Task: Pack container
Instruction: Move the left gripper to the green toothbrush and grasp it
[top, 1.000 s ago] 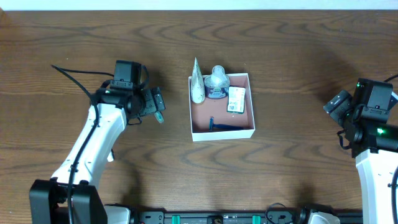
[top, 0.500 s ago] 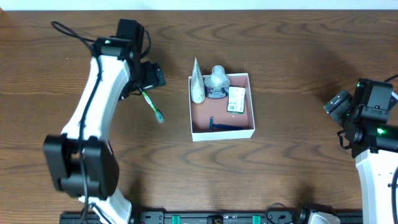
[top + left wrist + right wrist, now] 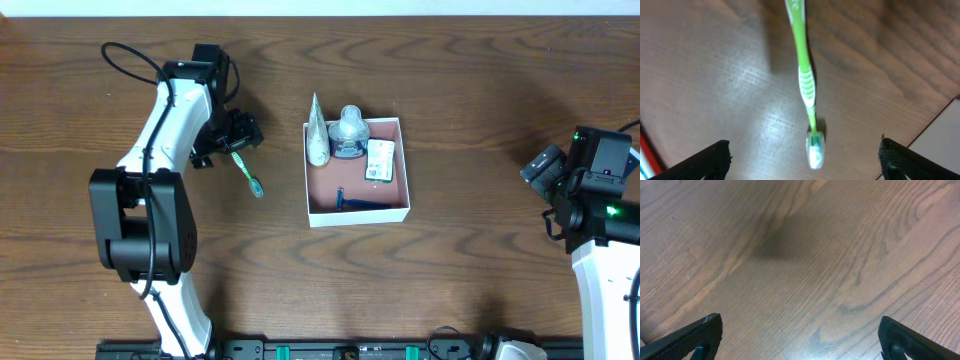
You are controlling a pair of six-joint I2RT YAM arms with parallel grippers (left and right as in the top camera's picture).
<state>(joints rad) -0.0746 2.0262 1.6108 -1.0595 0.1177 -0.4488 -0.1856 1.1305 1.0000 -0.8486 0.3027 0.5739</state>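
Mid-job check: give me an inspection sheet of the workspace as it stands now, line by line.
Surface: brown wood table, no spill seen.
Job's things: container mid-table, holding a packet, a blue item and a clear bottle; tube at its left wall; toothbrush flat on the table left of it.
Clutter: a red, white and blue item on the table left of the toothbrush.
Grippers: left gripper open by the toothbrush, not gripping it; right gripper open over bare wood.
Cables: black cable looping off the left arm, away from the container.
Surroundings: pale strip along the far edge; black rail at the near edge.
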